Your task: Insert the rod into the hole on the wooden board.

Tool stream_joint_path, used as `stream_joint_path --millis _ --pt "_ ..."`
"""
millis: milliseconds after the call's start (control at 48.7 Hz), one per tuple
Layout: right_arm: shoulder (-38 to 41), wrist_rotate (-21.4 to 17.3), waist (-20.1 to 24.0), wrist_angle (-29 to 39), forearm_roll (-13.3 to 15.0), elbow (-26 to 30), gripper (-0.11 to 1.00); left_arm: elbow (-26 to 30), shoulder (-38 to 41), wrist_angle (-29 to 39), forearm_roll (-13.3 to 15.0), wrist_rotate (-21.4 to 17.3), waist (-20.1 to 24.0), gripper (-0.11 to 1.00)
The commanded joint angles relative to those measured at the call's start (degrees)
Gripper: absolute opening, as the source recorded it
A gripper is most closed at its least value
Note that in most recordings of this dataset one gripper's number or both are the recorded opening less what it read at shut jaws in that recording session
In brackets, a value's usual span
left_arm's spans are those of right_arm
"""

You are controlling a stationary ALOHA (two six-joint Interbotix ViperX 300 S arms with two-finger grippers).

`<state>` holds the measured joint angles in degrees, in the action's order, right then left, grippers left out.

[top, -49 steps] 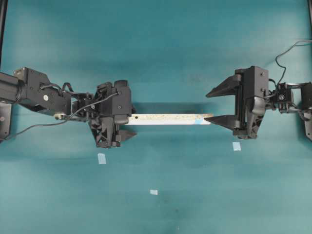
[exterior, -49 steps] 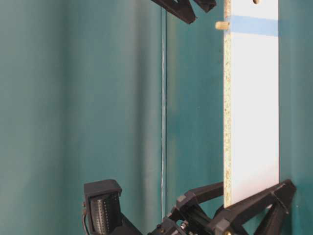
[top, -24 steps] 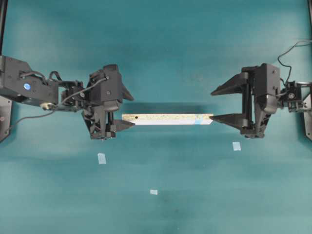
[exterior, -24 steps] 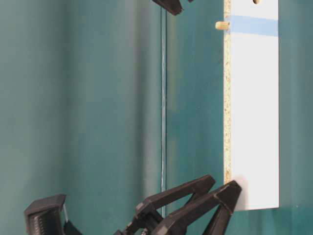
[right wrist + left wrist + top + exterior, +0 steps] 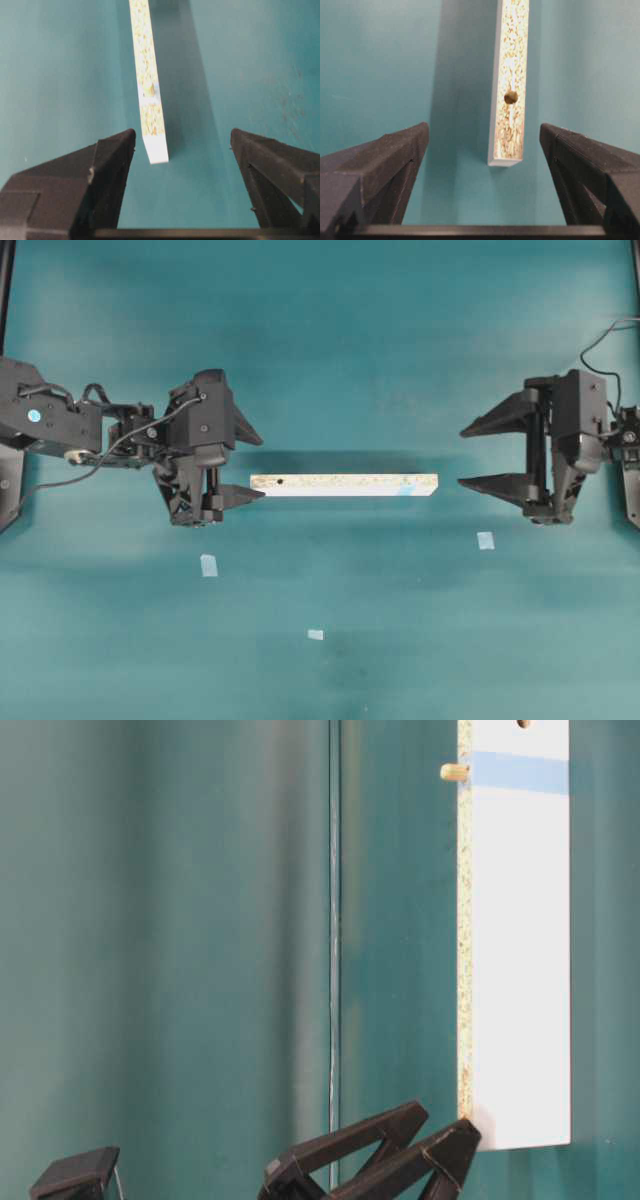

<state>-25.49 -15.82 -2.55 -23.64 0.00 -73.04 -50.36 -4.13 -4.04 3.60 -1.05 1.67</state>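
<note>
The wooden board (image 5: 343,485) stands on its long edge on the teal table (image 5: 330,340), the rod (image 5: 454,772) seated in the hole by its blue mark near the right end, while the left gripper (image 5: 240,462) and right gripper (image 5: 480,454) sit off each end, jaws spread, holding nothing.

In the table-level view the wooden board (image 5: 518,940) runs off the top edge, cutting 1 hole (image 5: 524,723) in half. The left gripper (image 5: 400,1150) is cropped by the bottom edge there. From overhead, the rod (image 5: 411,486) is too small to tell.
</note>
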Motion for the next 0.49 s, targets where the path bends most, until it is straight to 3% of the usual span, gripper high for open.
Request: stream_joint_path --millis 0,472 --pt "-0.9 0.0 -0.1 0.5 -0.1 -0.2 0.87 0.2 -1.8 -0.2 -0.2 -0.4 0.3 0.99" --pt "-3.2 0.0 -0.1 1.8 0.1 -1.5 0.86 -4.1 -6.2 -0.5 -0.2 -0.4 0.3 0.99"
